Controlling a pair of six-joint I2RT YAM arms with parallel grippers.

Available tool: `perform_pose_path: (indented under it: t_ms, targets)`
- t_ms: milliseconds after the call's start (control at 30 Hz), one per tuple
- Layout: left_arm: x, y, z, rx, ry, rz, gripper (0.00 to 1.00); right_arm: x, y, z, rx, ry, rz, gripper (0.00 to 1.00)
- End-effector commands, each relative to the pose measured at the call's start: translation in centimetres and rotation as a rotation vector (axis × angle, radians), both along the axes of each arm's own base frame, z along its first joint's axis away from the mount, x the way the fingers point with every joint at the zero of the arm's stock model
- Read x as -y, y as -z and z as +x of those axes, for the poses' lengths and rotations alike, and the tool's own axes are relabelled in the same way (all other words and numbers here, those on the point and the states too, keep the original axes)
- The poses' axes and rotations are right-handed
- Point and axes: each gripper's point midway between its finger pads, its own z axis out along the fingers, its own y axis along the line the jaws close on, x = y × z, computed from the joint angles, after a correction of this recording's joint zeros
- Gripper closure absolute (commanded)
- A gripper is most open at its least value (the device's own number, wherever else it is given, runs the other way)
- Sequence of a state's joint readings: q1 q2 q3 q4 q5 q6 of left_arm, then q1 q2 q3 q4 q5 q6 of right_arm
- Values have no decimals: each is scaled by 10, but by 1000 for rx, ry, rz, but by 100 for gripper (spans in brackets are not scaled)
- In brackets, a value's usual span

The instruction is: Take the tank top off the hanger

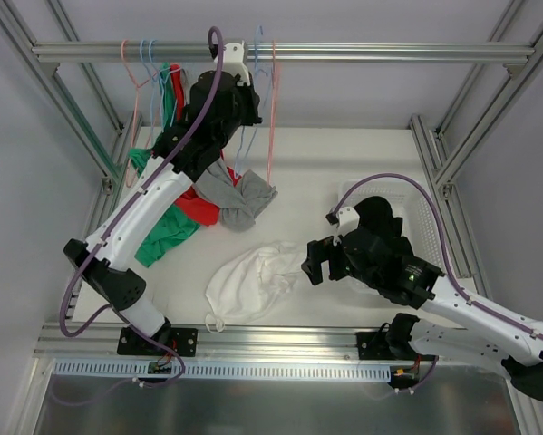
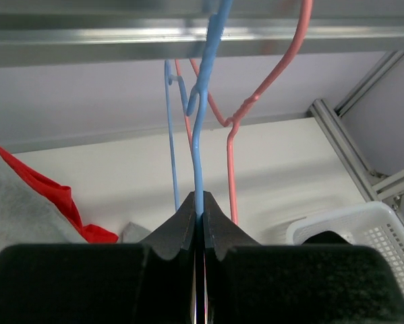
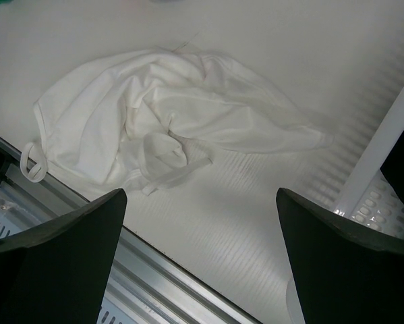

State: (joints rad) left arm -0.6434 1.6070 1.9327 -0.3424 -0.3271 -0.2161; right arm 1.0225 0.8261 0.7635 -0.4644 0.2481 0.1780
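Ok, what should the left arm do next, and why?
Probably open the left claw and back away: it is shut on the blue hanger, which runs up across the rail, and the white tank top already lies on the table.

You have a plain white crumpled fabric tank top [image 1: 251, 283] on a white, finely ribbed table surface [image 1: 344, 163]. Behind it is a pile, all solid colours: a grey crumpled garment [image 1: 244, 195], a red cloth garment [image 1: 198, 207] and a green cloth garment [image 1: 167, 236]. There is a thin light-blue plastic hanger [image 2: 199, 155] and a thin salmon-pink plastic hanger [image 2: 231, 175]. The aluminium top rail [image 1: 362, 53] is silver. The plastic basket [image 2: 370, 233] is white with a perforated grid. A lilac cable [image 1: 220, 63] runs along your white-and-black left arm [image 1: 149, 204].
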Motion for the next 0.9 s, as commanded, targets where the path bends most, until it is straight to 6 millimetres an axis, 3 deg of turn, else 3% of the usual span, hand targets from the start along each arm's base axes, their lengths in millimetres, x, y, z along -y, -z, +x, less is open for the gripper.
perform_pose_path:
  t_ms: [0,167,367,400,433,500,533,567,633,667,700,767,800,833,867]
  targets:
    - [10,-3,7,14,48,-12,100,1,-18,7,49,17,28,1]
    - [15,14,13,-20,57,-4,100,0,-15,7,40,16,21,1]
    - [3,37,0,-77,26,-13,100,-13,-2,11,23,-18,-1,1]
    - [-1,38,-2,-80,14,-14,94,-19,-1,11,10,-35,3,1]
    - [-4,38,-5,-79,6,-13,77,-23,8,14,-10,-38,-28,1]
    - [-14,32,-16,-68,-4,-30,67,-37,9,16,-22,-68,-26,1]
    - [-19,28,-20,-60,-16,-37,57,-43,11,17,-29,-87,-25,1]
    - [-24,25,-24,-53,-25,-38,52,-51,22,18,-52,-107,-48,1]
    - [-45,12,-41,-20,-61,-51,41,-70,21,19,-69,-155,-24,0]
    - [-53,9,-49,-8,-76,-57,38,-77,35,21,-99,-157,-56,1]
    - [-70,5,-67,11,-92,-67,35,-85,31,26,-96,-155,-52,0]
    - [-99,10,-92,28,-142,-71,28,-95,39,28,-107,-160,-82,1]
    - [-109,14,-102,33,-159,-74,24,-100,56,31,-135,-154,-128,0]
    - [-118,20,-109,32,-177,-69,19,-111,55,32,-138,-166,-126,1]
    - [-134,32,-124,31,-203,-67,1,-117,60,32,-151,-174,-138,0]
